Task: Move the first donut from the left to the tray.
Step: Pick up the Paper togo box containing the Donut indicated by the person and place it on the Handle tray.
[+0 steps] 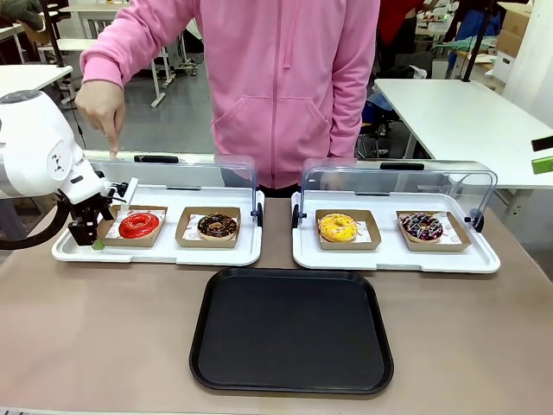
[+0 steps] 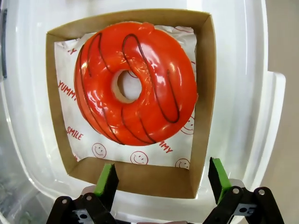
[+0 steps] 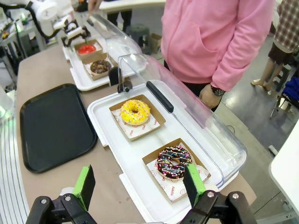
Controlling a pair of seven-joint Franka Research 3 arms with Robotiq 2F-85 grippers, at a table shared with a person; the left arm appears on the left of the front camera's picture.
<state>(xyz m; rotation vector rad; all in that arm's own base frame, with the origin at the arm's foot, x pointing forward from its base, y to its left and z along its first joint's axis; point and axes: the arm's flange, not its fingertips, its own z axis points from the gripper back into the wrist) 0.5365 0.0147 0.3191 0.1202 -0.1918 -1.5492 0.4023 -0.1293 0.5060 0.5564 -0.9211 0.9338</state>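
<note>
black tray (image 1: 292, 330) near-centre on table (image 1: 104, 328), then left pincer (image 2: 162, 179) spread, pinching nothing, low at left wall of cardboard holder (image 2: 205, 93), w/ red donut (image 2: 135, 84) just to the right inside it, in leftmost white tray (image 2: 261, 116).

The right gripper (image 3: 139, 184) hangs far to the right of the tray (image 3: 56, 126), green pads spread wide with nothing between them. Right of the tray lies a white tray (image 3: 103, 127), its clear lid (image 3: 187, 107) raised, holding a yellow donut (image 3: 135, 112) and a sprinkled donut (image 3: 174, 162). Beyond the tray sits the first donut (image 3: 87, 48) beside a chocolate donut (image 3: 100, 66). The left gripper (image 3: 77, 33) seems to be at the first donut, too small to judge.
</note>
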